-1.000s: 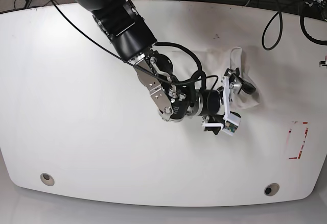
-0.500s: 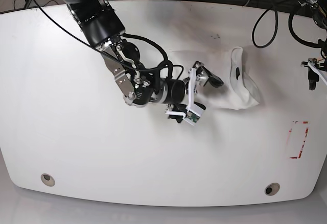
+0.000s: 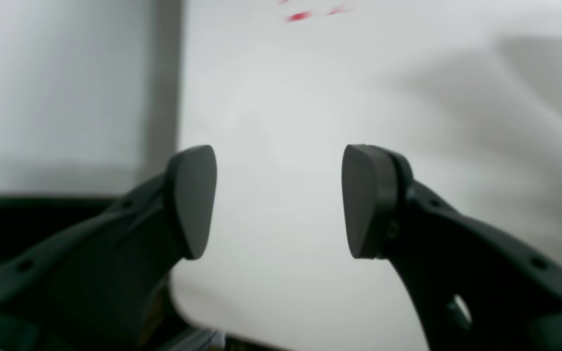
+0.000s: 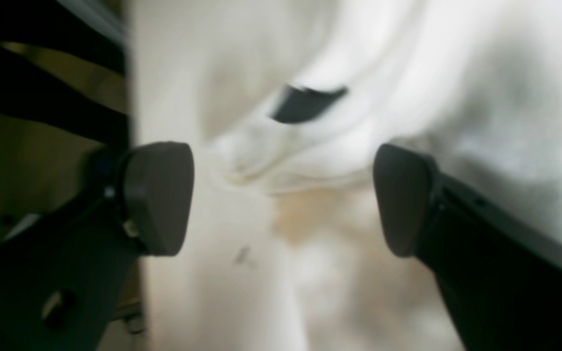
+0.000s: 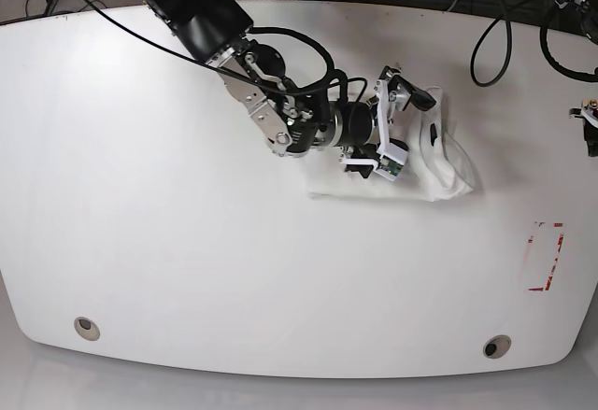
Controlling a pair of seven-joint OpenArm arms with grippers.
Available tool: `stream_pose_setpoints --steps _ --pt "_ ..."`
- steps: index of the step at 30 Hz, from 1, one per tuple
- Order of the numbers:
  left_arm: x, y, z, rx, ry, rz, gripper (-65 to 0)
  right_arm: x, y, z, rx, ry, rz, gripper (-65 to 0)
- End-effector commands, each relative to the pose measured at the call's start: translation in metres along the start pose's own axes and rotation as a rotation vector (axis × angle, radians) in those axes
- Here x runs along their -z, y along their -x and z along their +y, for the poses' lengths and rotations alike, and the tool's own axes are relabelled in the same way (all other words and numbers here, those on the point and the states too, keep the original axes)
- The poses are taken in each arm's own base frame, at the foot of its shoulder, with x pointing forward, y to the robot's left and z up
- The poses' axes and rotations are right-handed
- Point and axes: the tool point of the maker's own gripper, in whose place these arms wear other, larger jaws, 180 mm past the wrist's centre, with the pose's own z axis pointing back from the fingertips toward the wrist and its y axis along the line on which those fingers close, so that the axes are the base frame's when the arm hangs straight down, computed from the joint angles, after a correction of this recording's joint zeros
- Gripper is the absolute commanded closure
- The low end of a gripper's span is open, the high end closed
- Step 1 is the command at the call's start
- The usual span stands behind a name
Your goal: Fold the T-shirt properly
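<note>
1. T-shirt [image 5: 434, 162]: white, bunched into a compact folded pile on the table [image 5: 140, 242], right of centre toward the far edge. Collar end raised at the right side of the pile; a flatter layer spread toward the near-left. Fold judged partly done, edges uneven.

2. Right gripper [image 5: 404, 128]: reaching across, well above the table, from the far-left, poised over the pile's left part. Jaws apart, nothing between the pads [image 4: 156, 197]; wrist view shows cloth beyond the gap, not in it. Placement judged as lining up for a pinch on the upper layer or collar edge.

3. Left gripper [image 3: 278, 202]: at the table's far-right edge, well apart from the shirt, only a sliver seen in the base view. Jaws parted, empty; bare tabletop between the pads. Judged parked clear of the other arm's working room.

4. Neck label [image 4: 305, 102]: small, black, inside the collar, also seen as a dark spot in the base view. Text too blurred to read.

5. Front print: not legible; only a faint orange-tan tint through the cloth in the right wrist view.

6. Red marking [image 5: 545, 256]: rectangular outline on the table near the right edge, well apart from the shirt. No readable writing.
</note>
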Motion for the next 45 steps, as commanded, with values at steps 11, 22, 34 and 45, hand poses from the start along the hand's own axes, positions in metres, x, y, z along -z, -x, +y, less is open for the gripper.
stream_pose_setpoints --steps 11,22,34,45 --pt "-0.009 -0.012 0.017 0.004 -0.047 -0.043 -37.9 0.051 -0.058 -0.024 -0.067 0.007 -0.081 -55.2" --pt "-0.004 -0.018 0.002 0.027 -0.006 -0.052 -37.9 0.029 -0.104 -0.029 -0.054 0.001 -0.166 -55.2" --pt "0.014 -0.034 -0.101 0.121 0.232 -0.079 -37.9 -0.049 -0.103 -0.055 -0.081 0.154 -0.216 -54.9" --pt "-0.005 -0.051 -0.217 0.102 0.463 -0.122 -37.9 -0.116 -0.047 -0.105 0.012 0.329 -0.209 -17.0"
